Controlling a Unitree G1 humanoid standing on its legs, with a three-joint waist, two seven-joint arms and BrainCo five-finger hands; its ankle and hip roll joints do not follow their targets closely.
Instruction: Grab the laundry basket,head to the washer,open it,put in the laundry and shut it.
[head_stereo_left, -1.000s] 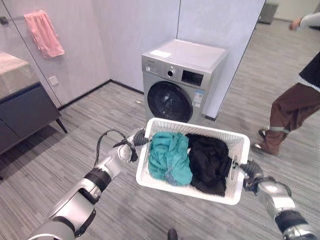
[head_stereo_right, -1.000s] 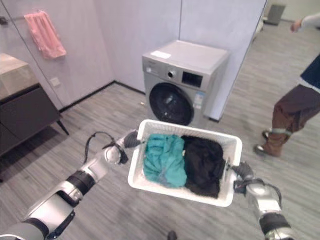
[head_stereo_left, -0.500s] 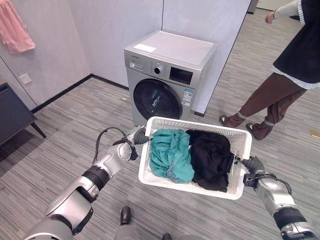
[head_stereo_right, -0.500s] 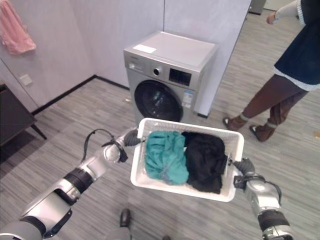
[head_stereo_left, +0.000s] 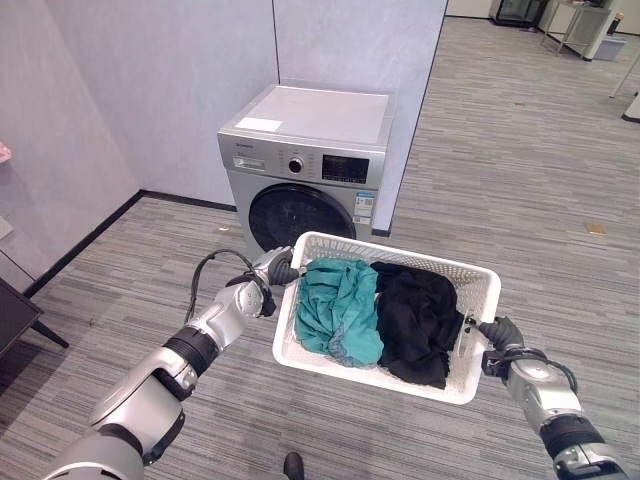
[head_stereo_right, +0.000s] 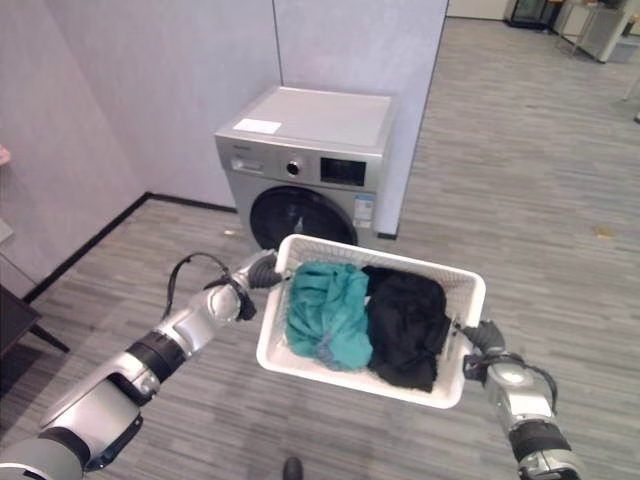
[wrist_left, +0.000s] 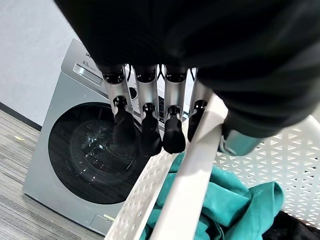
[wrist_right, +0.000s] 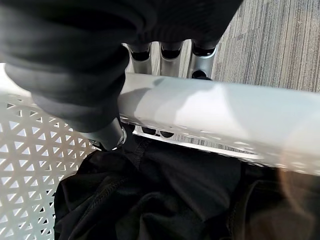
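I hold a white perforated laundry basket (head_stereo_left: 400, 258) between both hands at waist height. Inside lie a teal garment (head_stereo_left: 338, 310) on the left and a black garment (head_stereo_left: 415, 320) on the right. My left hand (head_stereo_left: 276, 271) is shut on the basket's left rim (wrist_left: 192, 175), its fingers (wrist_left: 145, 132) curled over the edge. My right hand (head_stereo_left: 498, 334) is shut on the right rim (wrist_right: 210, 110), with the thumb (wrist_right: 97, 122) inside. The silver front-loading washer (head_stereo_left: 305, 160) stands just beyond the basket, its round dark door (head_stereo_left: 295, 215) shut.
The washer stands against a grey wall and the end of a partition (head_stereo_left: 400, 60). A dark cabinet corner (head_stereo_left: 15, 310) shows at the left edge. Striped grey floor (head_stereo_left: 530, 170) stretches away on the right, with furniture (head_stereo_left: 580, 20) far off.
The view has swung right, so the pink towel and the cabinet have almost slipped out of frame and the person is gone. The washer now faces me more squarely. Both hands keep their hold on the basket.
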